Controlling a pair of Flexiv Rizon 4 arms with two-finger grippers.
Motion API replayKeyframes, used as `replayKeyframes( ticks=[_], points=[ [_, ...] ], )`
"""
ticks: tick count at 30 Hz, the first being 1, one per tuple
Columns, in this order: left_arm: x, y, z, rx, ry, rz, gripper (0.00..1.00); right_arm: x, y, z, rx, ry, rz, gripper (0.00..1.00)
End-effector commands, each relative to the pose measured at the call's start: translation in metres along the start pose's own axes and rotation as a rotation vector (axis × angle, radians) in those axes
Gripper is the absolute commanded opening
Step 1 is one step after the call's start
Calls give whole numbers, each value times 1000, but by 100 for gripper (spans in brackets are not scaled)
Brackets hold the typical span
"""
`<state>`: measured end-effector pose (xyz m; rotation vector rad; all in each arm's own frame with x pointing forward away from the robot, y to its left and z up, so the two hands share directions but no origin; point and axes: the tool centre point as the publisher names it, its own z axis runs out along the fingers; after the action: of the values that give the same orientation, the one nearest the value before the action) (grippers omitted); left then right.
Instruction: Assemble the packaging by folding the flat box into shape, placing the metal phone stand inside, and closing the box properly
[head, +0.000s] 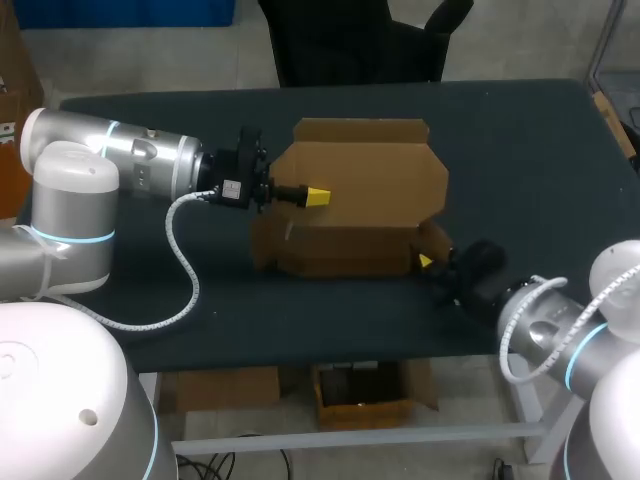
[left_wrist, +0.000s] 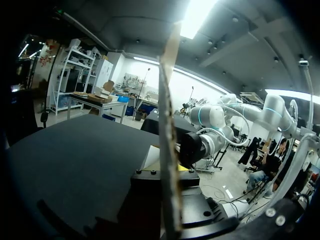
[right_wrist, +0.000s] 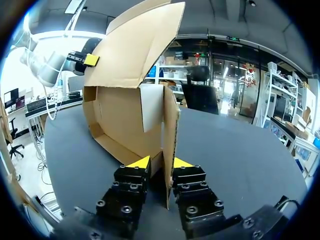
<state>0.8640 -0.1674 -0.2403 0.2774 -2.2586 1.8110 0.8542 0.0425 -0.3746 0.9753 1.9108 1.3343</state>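
Head view: one box (head: 362, 180), held by left gripper (head: 316, 197) and right gripper (head: 427, 261).

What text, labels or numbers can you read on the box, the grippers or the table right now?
Box: plain cardboard, no print in any view.
Left gripper: a small white label behind it on the mount, too small to read.
Right gripper: none.
Table: none.

Box (head: 360, 190) on table (head: 520, 150), between left pincer (head: 316, 196) and right pincer (head: 426, 261).
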Motion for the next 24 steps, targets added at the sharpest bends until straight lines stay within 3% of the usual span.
replayKeyframes(
  ticks=[1, 24],
  points=[
    [-1, 2, 1, -1, 2, 1, 0, 7, -2, 0, 0, -102, 1, 28],
    [-1, 2, 1, -1, 2, 1, 0, 28, 3, -7, -23, -65, 23, 23]
  ],
)
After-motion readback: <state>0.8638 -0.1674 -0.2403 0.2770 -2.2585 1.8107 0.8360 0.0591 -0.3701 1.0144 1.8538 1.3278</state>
